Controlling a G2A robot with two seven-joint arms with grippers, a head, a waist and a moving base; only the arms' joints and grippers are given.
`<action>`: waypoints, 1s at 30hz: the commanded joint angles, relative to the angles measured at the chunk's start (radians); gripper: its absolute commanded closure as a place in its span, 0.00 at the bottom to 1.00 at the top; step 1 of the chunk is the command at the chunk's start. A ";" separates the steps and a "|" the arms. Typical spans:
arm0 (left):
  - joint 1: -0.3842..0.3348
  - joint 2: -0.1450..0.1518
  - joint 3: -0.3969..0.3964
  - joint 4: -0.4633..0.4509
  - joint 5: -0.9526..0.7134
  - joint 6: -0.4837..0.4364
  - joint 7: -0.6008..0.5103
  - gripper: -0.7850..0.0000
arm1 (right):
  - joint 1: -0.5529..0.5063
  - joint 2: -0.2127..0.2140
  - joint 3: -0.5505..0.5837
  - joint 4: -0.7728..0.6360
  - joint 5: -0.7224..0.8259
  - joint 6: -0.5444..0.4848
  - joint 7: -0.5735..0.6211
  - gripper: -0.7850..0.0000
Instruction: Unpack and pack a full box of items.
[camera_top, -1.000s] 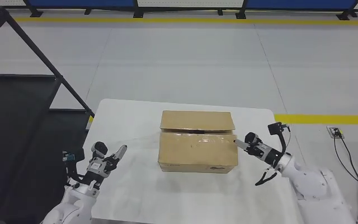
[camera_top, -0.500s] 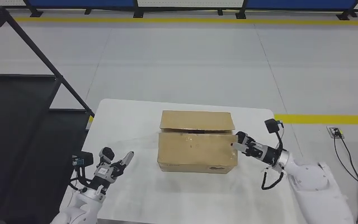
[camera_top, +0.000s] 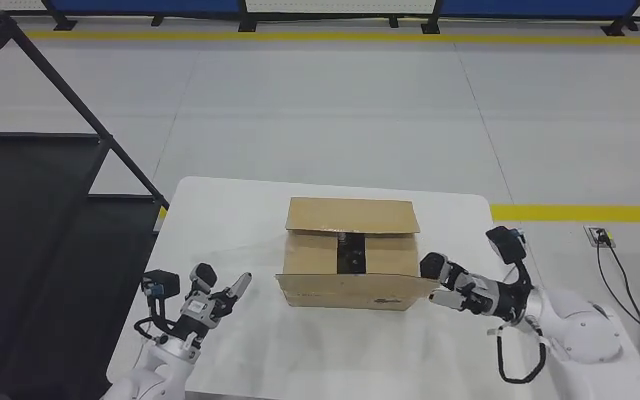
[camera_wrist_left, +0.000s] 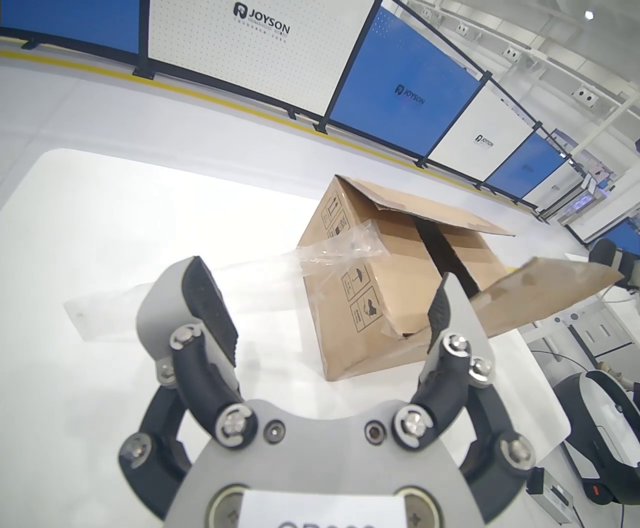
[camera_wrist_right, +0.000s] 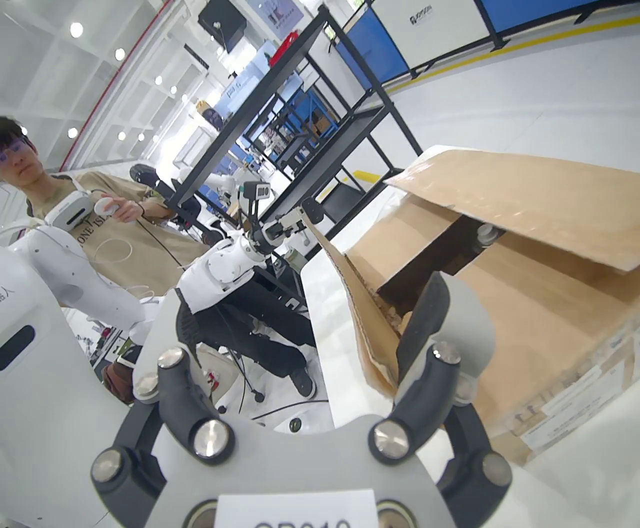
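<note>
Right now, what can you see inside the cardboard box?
Through the dark gap between the flaps of the cardboard box, a pale rounded part of one item shows. What it is I cannot tell; the flaps cover the remaining contents.

The top view looks down from above the near edge of the table (camera_top: 230, 215). It faces forward over the box (camera_top: 350, 215) at mid-table to the floor (camera_top: 330, 100) beyond. The left wrist view sits low over the table's near left part, with the left gripper (camera_wrist_left: 322, 280) in its foreground, and faces right and far toward the box's left end. The right wrist view sits very close to the box's near right corner, behind the right gripper (camera_wrist_right: 307, 300), and faces left. All three share the box, and each wrist view also catches the opposite gripper far off.
</note>
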 joint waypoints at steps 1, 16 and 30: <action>-0.010 0.001 0.006 -0.002 0.016 -0.006 -0.017 0.00 | -0.018 0.018 -0.004 -0.031 -0.029 0.008 0.009 0.00; -0.044 0.013 0.088 0.041 0.194 -0.175 -0.144 0.00 | 0.013 0.115 -0.160 -0.015 -0.121 0.067 0.067 0.00; -0.091 0.012 0.131 0.110 0.209 -0.185 -0.204 0.00 | 0.047 0.113 -0.153 0.067 0.139 0.218 -0.040 0.00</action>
